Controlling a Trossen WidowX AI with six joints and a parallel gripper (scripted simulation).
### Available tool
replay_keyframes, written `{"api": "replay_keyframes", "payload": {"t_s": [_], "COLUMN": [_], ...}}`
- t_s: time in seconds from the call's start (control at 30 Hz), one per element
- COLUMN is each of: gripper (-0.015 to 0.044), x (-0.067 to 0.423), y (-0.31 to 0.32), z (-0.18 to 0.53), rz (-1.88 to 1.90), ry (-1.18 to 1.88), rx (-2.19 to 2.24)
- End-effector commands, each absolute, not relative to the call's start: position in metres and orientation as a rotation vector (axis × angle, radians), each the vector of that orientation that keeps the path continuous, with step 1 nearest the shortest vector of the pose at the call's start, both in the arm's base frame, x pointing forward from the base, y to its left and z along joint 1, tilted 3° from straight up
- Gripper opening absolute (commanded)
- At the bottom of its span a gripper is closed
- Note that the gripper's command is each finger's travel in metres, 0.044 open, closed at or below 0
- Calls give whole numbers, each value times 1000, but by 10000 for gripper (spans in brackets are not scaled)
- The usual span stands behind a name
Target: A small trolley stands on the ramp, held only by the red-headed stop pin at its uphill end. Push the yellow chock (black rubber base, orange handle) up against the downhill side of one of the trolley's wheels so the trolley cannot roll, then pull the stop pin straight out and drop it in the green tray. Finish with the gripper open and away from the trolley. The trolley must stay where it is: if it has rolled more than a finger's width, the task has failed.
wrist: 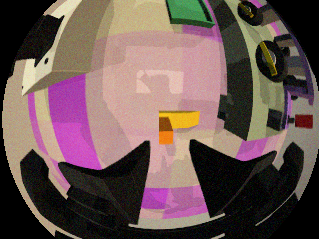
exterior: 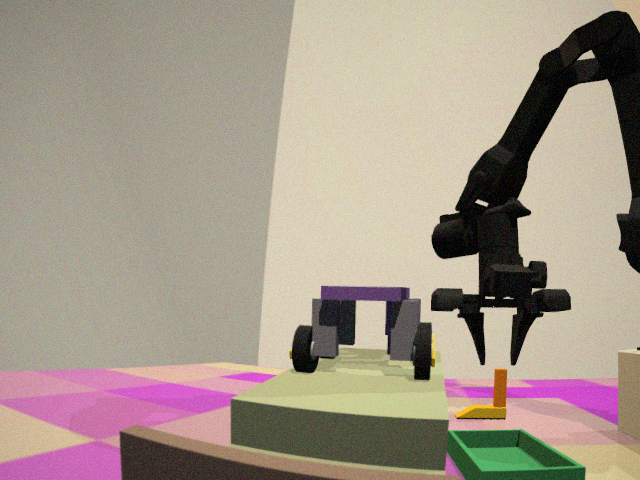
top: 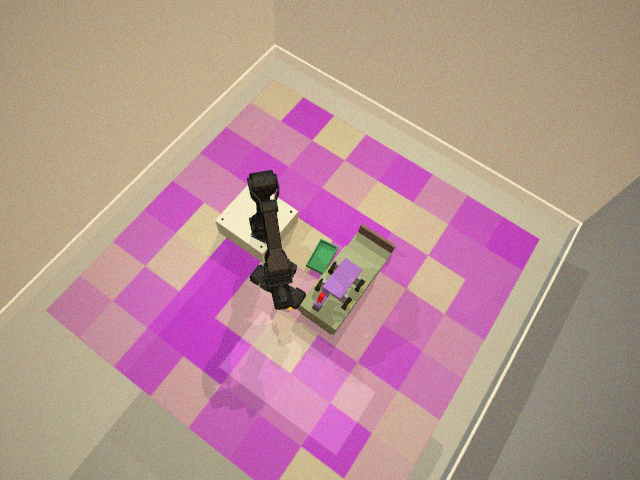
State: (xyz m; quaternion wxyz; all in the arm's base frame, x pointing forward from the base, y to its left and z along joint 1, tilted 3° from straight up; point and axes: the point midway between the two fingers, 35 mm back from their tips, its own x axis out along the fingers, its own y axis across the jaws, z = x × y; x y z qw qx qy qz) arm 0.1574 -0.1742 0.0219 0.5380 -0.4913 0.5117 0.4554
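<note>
The yellow chock [exterior: 480, 412] [wrist: 185, 119] stands on the floor beside the ramp, its orange handle [exterior: 499, 387] [wrist: 165, 137] upright. My gripper [exterior: 498, 364] [wrist: 169, 144] is open and empty, pointing down, with its fingertips a little above the handle. The trolley, with its purple top [top: 342, 277] [exterior: 364, 293], stands on the ramp [top: 330, 317] [exterior: 336, 428]. The red-headed stop pin [top: 321, 297] [wrist: 303, 121] is in its holder at the trolley's uphill end. The green tray [top: 322, 256] [exterior: 504, 457] [wrist: 190, 12] lies beside the ramp and holds nothing visible.
A dark brown end board [top: 376, 239] [exterior: 206, 459] stands at the ramp's low end. The arm's pale base block [top: 237, 222] [wrist: 70, 55] is on the other side of the tray from the ramp. The ramp's side wall [wrist: 236, 85] stands near the chock.
</note>
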Motion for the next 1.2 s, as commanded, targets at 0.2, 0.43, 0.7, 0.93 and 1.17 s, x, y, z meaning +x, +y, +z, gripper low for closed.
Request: {"api": "replay_keyframes", "payload": {"t_s": [0.2,0.43,0.7,0.93,1.17], "gripper": [190,190,190,190,190], "x": [156,156,156,157,157], "y": [-170,-170,-170,-170,-170], "z": [3,2,-2,-13,-23], "rz": [1096,1096,1096,1096,1096], "ry": [1213,1213,1213,1213,1212], "rx": [-1157,-1157,-1157,-1157,-1157]}}
